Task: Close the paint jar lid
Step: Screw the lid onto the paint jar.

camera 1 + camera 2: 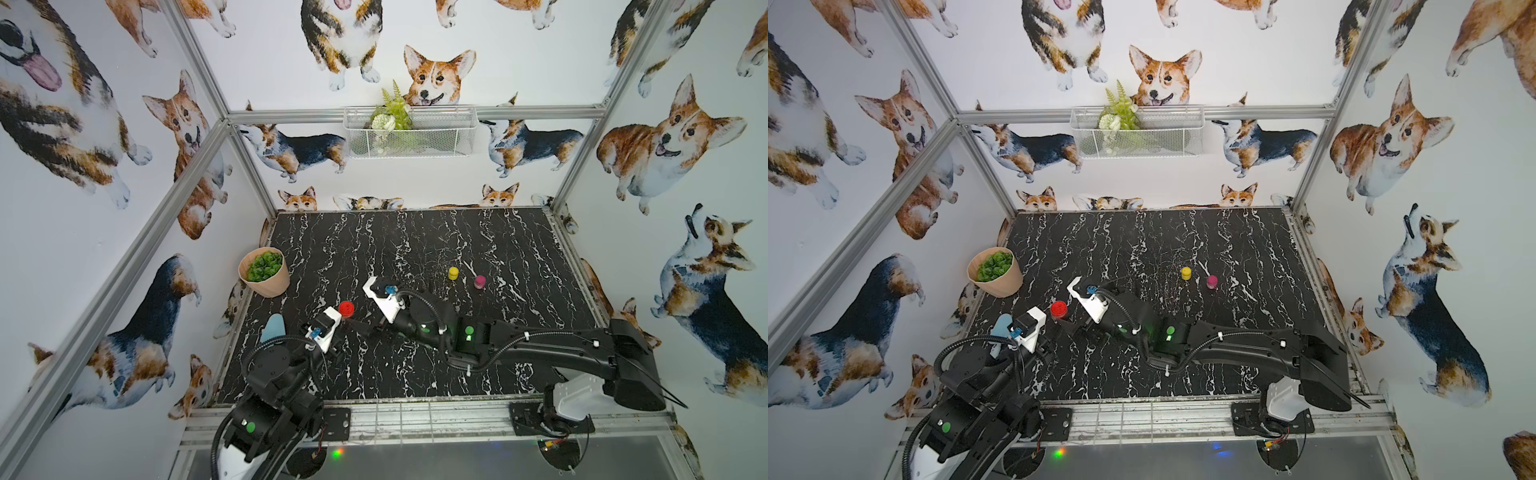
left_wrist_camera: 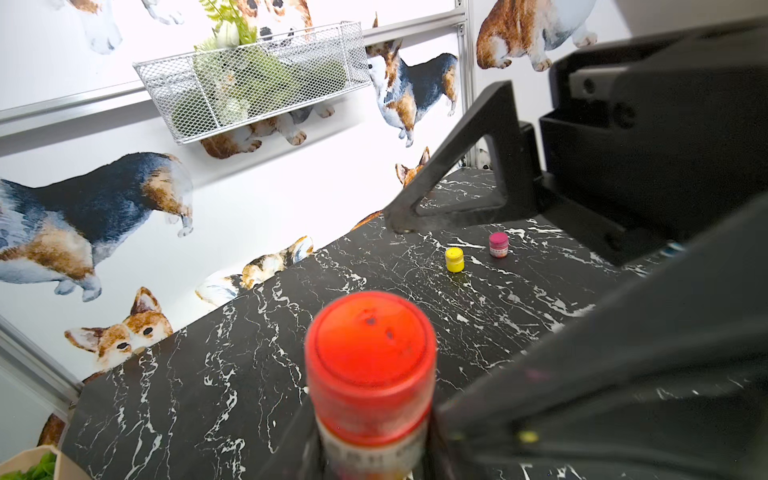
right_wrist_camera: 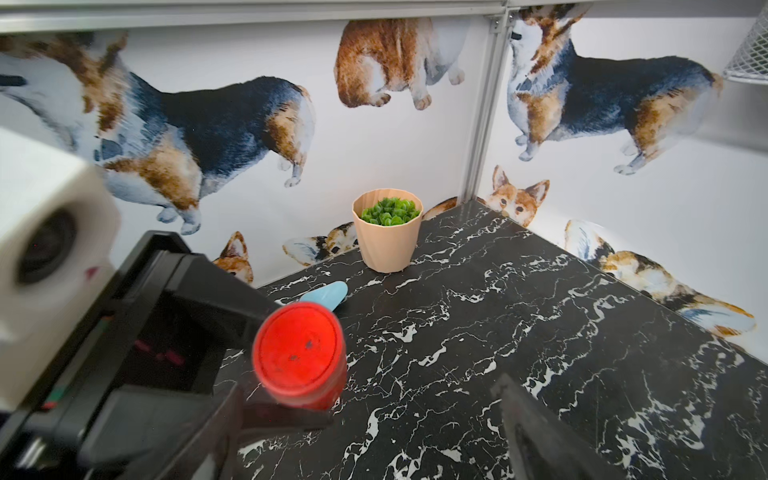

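Walled on three sides in white corgi-print wallpaper (image 1: 436,75), braced with silver aluminium rails (image 1: 291,114). Hung a white wire basket (image 1: 440,139) of green fern (image 1: 392,104) on the back rail. Topped the counter (image 1: 415,241) in black white-veined marble. Kept a peach pot (image 1: 268,286) of green leaves by the counter's left edge, toward the far corner. Lit evenly, brightly.

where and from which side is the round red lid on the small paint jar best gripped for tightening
Grip the round red lid across its curved side wall, coming down from above. The small paint jar is upright, lid up, and the left gripper clamps its body just below, so the lower sides are taken. Centring the jaws should keep the twist square.
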{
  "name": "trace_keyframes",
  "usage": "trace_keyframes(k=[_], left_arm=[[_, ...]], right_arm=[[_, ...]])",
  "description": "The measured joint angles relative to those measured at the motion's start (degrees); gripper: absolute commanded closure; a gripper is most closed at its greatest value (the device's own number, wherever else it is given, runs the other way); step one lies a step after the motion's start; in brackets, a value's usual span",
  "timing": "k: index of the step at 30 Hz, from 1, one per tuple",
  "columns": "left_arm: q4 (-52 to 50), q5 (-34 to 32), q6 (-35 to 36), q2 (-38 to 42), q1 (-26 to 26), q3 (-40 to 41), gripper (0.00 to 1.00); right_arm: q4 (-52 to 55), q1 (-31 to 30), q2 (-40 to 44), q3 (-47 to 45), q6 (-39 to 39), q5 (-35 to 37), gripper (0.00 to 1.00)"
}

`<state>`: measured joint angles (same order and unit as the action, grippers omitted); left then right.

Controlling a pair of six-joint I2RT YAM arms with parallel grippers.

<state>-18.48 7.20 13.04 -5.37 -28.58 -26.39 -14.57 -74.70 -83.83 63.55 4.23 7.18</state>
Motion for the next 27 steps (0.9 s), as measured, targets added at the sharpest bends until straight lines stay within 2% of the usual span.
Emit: trace_keyframes(k=[4, 8, 12, 19, 27], left_arm=[[0.7, 1.68, -0.17, -0.46, 0.0, -0.02, 0.75], [1.46, 6.54, -1.16, -0.68, 0.0, 0.09, 0.75], [2.73, 13.16, -2.73, -2.82, 0.0, 0.07, 0.75], [3.69, 19.1, -4.26, -3.43, 0.0, 0.07, 0.75], [3.74, 20.04, -4.48, -3.43, 0.0, 0.07, 0.75]], right_arm=[[3.21, 2.78, 6.03, -2.25, -2.99, -12.07, 0.03], [4.94, 6.51, 8.74, -2.71, -6.95, -22.53, 0.19], [6.29, 10.71, 8.22, -1.25, -9.62, -30.4, 0.27], [7.26, 11.41, 2.95, 2.36, -12.39, -38.8, 0.4], [7.28, 11.43, 0.07, 4.17, -12.02, -43.06, 0.54]])
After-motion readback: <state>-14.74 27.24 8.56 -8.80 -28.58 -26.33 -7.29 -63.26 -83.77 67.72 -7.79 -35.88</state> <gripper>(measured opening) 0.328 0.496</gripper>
